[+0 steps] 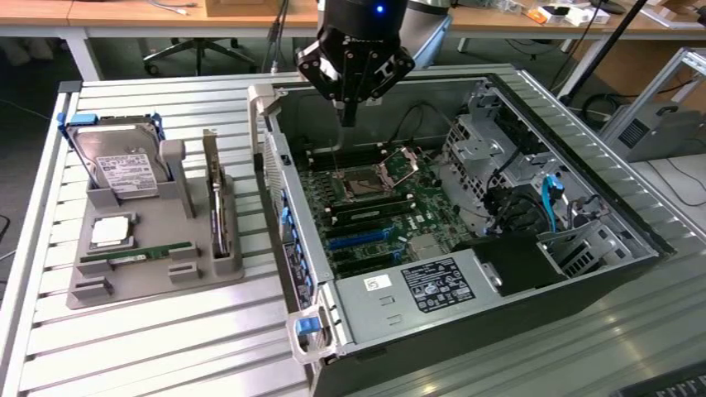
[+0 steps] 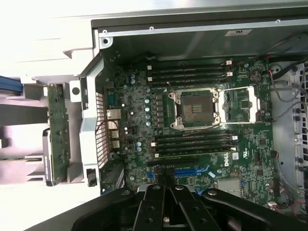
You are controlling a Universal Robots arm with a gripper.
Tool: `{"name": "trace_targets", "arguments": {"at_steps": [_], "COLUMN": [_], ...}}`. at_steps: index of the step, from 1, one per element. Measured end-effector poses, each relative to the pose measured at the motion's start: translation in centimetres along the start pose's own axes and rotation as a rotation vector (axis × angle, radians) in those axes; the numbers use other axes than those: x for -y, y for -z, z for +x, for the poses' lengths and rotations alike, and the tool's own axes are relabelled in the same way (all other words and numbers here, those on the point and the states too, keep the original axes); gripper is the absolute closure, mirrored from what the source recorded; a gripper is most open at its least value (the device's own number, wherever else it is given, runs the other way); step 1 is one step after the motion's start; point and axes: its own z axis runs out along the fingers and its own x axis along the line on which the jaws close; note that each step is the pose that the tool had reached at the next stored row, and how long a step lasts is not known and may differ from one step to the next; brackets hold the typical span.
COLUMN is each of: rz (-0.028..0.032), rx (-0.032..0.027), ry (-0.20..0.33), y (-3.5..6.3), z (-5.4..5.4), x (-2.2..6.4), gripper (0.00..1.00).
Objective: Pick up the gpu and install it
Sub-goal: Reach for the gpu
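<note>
Exterior view, nearest first: an open computer case [image 1: 464, 331] lies on its side on a slatted metal tabletop [image 1: 144, 347], its near corner cut off by the picture's lower edge. A labelled power supply [image 1: 436, 285] sits at the case's near end, with the green motherboard [image 1: 364, 207] beyond it. On the exterior view's left, outside the case, a grey holder [image 1: 144, 285] carries a memory stick [image 1: 138, 255], a hard drive [image 1: 124, 169] and the gpu [image 1: 217, 207]. The gpu stands on edge in a slot, so its face is hard to make out, and the case's side wall [image 1: 276, 207] stands between it and the motherboard. Farther back, the black pincer [image 1: 347, 116] hangs over the case's far end, fingers pressed together and holding nothing. Wooden desks [image 1: 144, 16] behind are cut off at the top. In the wrist view the pincer [image 2: 166, 207] hides the motherboard's nearest slots, and the gpu [image 2: 57, 134] shows beyond the case wall.
</note>
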Motion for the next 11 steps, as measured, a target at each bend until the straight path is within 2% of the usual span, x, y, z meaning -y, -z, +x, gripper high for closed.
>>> {"name": "trace_targets", "arguments": {"at_steps": [11], "rz": [0.0], "rx": [0.0], "ry": [0.0], "y": [0.02], "z": [0.6], "x": [0.05], "gripper": [0.9]}}
